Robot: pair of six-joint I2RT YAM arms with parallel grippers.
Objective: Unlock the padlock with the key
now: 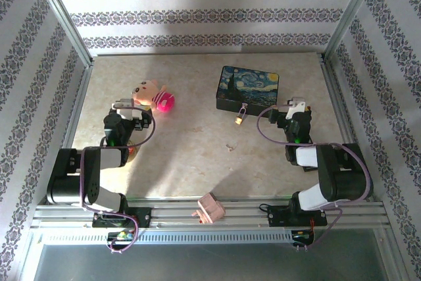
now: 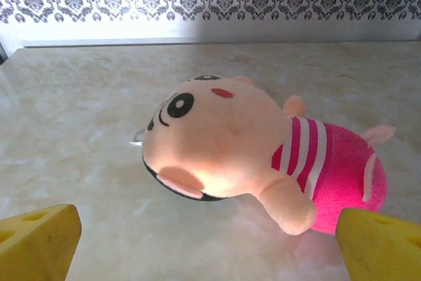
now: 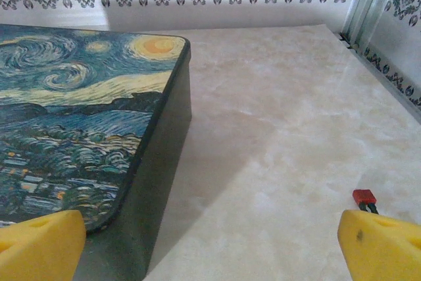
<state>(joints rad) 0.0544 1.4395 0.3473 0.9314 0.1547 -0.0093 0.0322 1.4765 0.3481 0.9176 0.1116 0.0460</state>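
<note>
Left claw [image 1: 129, 105], right claw [image 1: 294, 105] held wide open, nothing gripped. Padlock [image 1: 241, 118] seen at box [image 1: 250, 87] 6 o'clock edge; key [image 1: 230, 145] laid at padlock's 7 o'clock.

No words, numbers or signs can be read here. The flat dark box with a swirly blue night-sky painting on its lid [image 3: 66, 97] has just a picture. The white wallpaper with grey flower bands [image 1: 197, 18] has just a pattern.
</note>
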